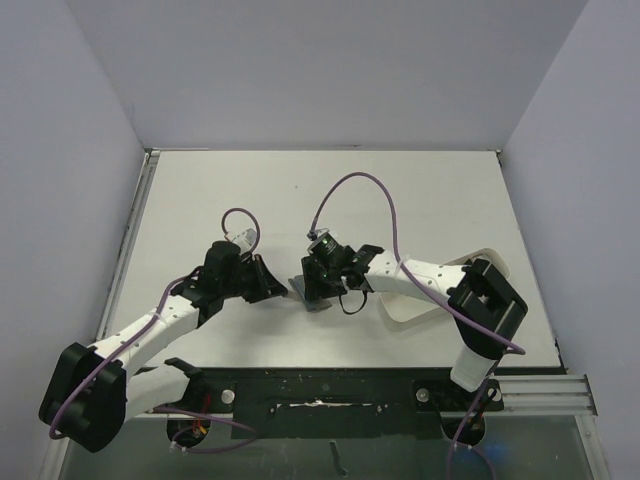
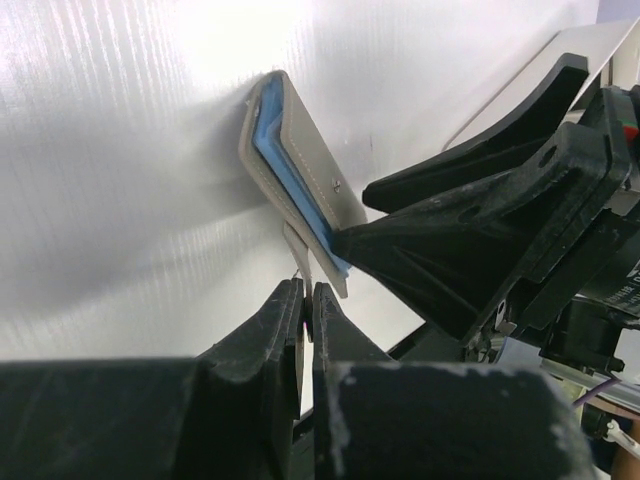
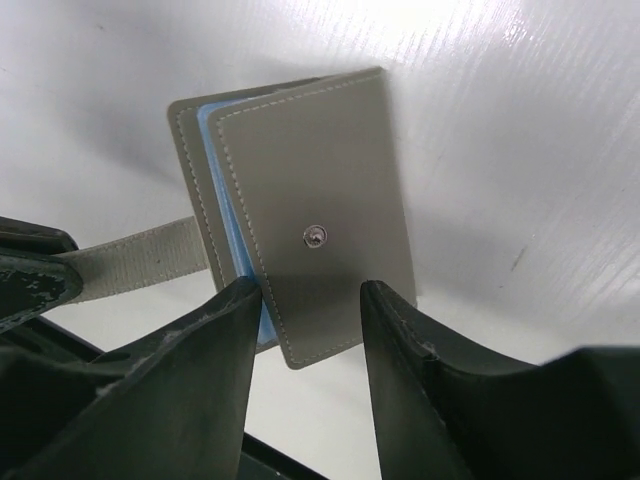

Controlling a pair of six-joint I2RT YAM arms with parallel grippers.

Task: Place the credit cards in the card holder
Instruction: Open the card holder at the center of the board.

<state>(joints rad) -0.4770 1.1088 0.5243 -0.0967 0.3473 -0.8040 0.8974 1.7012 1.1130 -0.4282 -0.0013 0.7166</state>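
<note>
The card holder [image 3: 310, 180] is a grey-olive folding wallet with a blue lining, hanging folded above the white table between the two arms [image 1: 305, 292]. Its woven clasp tab [image 3: 140, 255] runs out to the left, and my left gripper [image 2: 306, 292] is shut on the tab's end. In the left wrist view the card holder [image 2: 300, 160] hangs just beyond those fingertips. My right gripper [image 3: 305, 300] hovers over the card holder's near end, its fingers [image 3: 225, 340] apart on either side of the snap stud. No credit cards show in any view.
A white oblong tray [image 1: 408, 312] lies under the right arm's forearm at the right of the table. The right gripper's black fingers [image 2: 450, 230] crowd close to the left gripper. Grey walls enclose the table on three sides.
</note>
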